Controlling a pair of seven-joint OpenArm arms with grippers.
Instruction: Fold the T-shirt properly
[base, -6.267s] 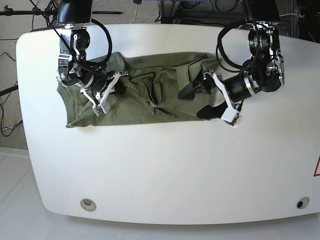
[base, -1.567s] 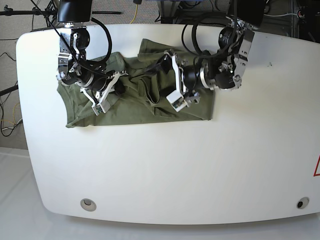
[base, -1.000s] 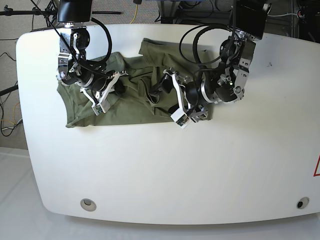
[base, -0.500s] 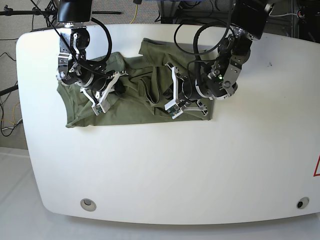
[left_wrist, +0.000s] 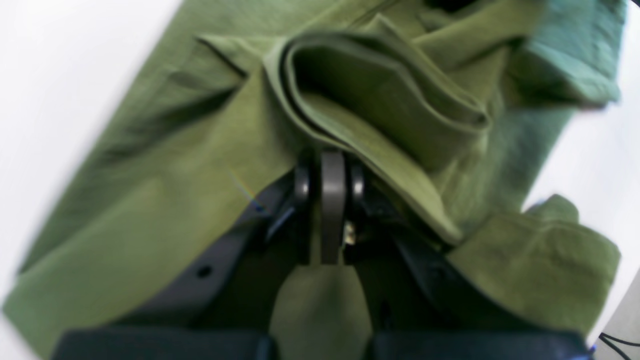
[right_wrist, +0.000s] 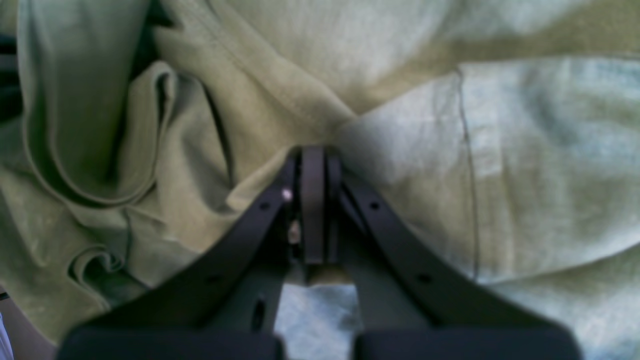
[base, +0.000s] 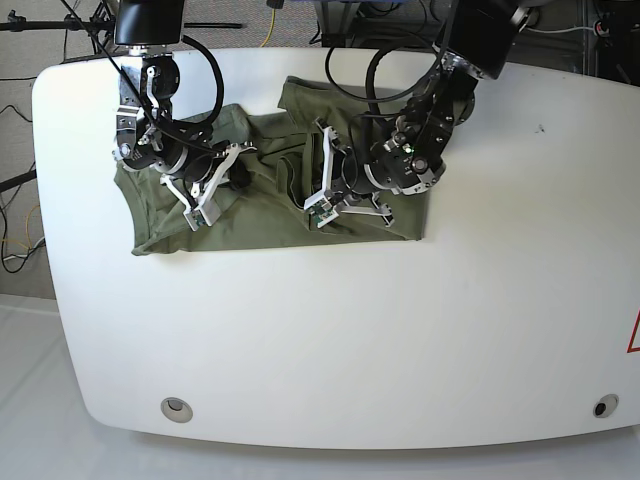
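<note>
The olive T-shirt (base: 270, 200) lies crumpled in the upper middle of the white table (base: 330, 350). The left gripper (left_wrist: 327, 165), right of centre in the base view, has its jaws together on a raised fold. The right gripper (right_wrist: 312, 160), at upper left, also pinches the cloth tightly.

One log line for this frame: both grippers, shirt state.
left gripper: shut on T-shirt fold | right gripper: shut on T-shirt | T-shirt: bunched, partly folded | table
</note>
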